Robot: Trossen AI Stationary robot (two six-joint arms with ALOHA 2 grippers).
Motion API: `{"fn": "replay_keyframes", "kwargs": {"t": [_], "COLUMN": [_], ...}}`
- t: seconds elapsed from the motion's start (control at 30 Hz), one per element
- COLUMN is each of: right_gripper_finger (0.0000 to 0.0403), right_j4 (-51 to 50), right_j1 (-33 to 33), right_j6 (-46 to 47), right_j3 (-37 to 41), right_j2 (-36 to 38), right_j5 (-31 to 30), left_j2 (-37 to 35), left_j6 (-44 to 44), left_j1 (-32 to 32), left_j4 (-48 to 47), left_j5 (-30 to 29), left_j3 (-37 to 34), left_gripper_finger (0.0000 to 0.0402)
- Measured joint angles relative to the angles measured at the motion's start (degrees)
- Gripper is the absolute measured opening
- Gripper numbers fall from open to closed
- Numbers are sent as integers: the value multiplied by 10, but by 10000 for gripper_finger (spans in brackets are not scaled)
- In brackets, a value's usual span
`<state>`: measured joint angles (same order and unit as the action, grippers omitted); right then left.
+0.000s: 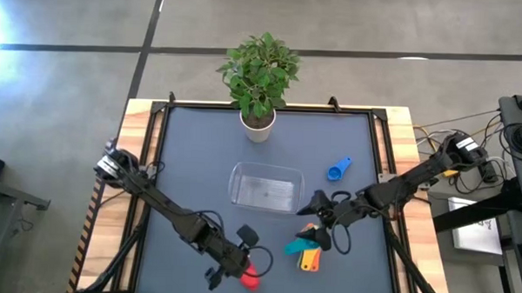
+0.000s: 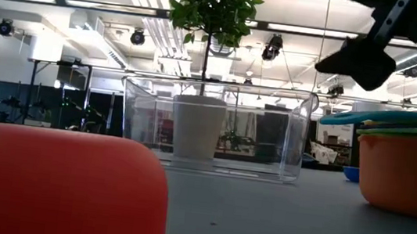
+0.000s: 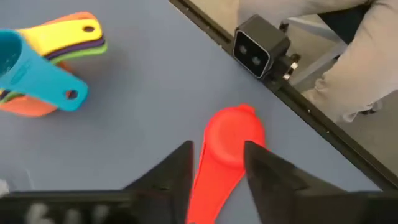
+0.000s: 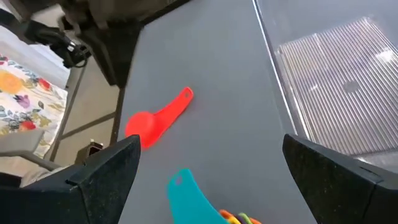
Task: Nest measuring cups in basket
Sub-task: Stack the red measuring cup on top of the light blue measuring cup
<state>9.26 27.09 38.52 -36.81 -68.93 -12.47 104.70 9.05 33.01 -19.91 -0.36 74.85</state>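
Observation:
The red cup (image 3: 235,134) lies near the table's near edge, its handle (image 3: 208,186) running back between the fingers of my open left gripper (image 3: 217,149); I see no touch. In the high view the left gripper (image 1: 244,263) is just beside the red cup (image 1: 251,278). A stack of cups (image 1: 305,251) with teal on top, then orange, yellow, purple and green, rests on the table right of it. My right gripper (image 4: 217,180) hangs wide open above the stack's teal handle (image 4: 189,196). The blue cup (image 1: 337,169) lies alone, right of the clear basket (image 1: 266,186).
A white pot with a leafy plant (image 1: 259,77) stands at the far edge, behind the basket. A small black camera (image 3: 258,50) sits on the table's near edge, close to the red cup. A person's grey-clad leg (image 3: 348,62) shows beyond that edge.

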Motion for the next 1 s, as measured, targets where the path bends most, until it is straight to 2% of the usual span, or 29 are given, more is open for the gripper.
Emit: {"fn": "replay_keyframes", "kwargs": {"t": [0.2,0.33,0.7,1.0], "right_gripper_finger": [379,379,379,380], "right_j4": [-2,-3,-18,-18], "right_j1": [0,0,0,0], "right_j6": [-8,-21,-46,-70], "right_j3": [-24,-39,-61,-61], "right_j2": [-1,-1,2,2], "right_j5": [0,0,-11,-13], "left_j2": [36,76,208,229], "left_j6": [38,73,148,169], "left_j1": [1,5,9,-1], "left_j4": [27,26,-155,-171], "left_j5": [15,37,40,43], "left_j3": [3,33,190,218], "left_gripper_finger": [231,277,286,272]}}
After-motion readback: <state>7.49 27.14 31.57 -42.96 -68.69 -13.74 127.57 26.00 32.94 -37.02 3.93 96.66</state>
